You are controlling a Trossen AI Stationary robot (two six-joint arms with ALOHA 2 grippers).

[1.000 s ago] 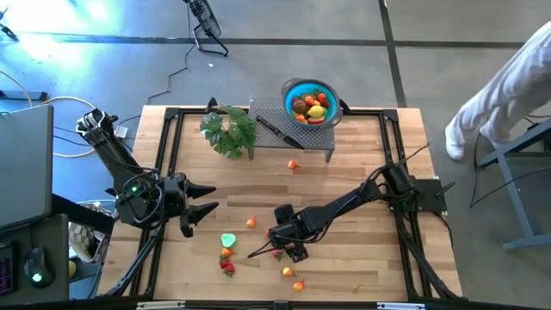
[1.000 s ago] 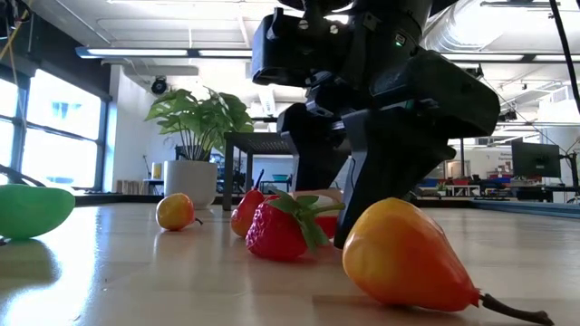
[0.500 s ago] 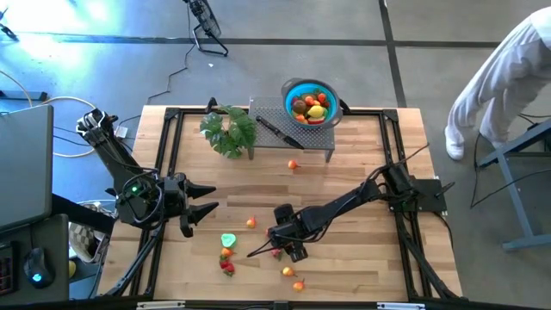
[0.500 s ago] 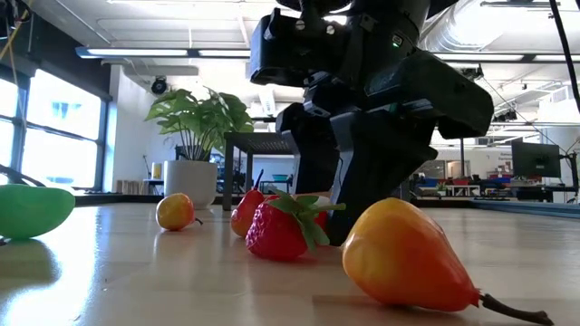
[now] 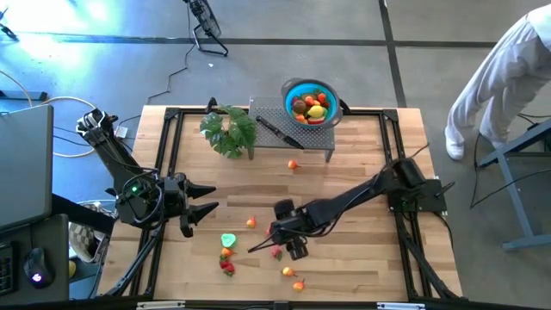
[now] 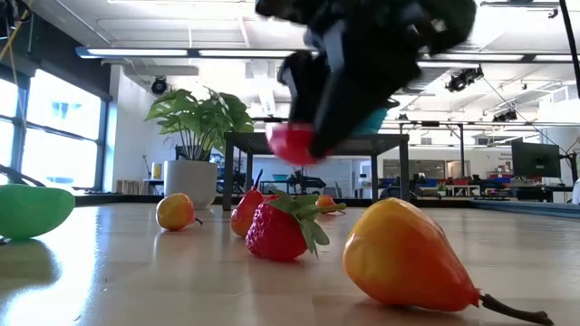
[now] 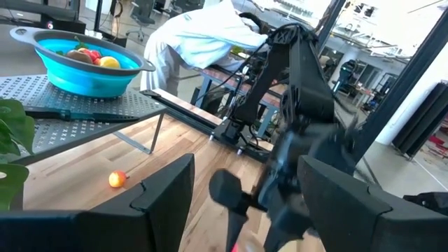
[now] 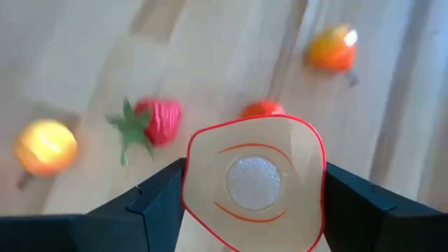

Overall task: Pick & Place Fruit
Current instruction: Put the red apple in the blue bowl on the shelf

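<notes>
Lifted off the bench (image 5: 344,258) since a second ago, right hand (image 8: 253,210) grasps a red-rimmed fruit slice (image 8: 253,180); left hand (image 5: 207,209) waits released

right gripper (image 6: 362,81): motion-blurred, top cropped | red piece (image 6: 292,143): blurred | green fruit (image 6: 32,210): cut by frame edge

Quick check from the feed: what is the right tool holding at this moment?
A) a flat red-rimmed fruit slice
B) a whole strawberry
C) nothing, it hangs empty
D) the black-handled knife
A: in the right wrist view the right tool is closed on a pale, red-rimmed fruit slice, lifted above the strawberry lying on the table.
</notes>
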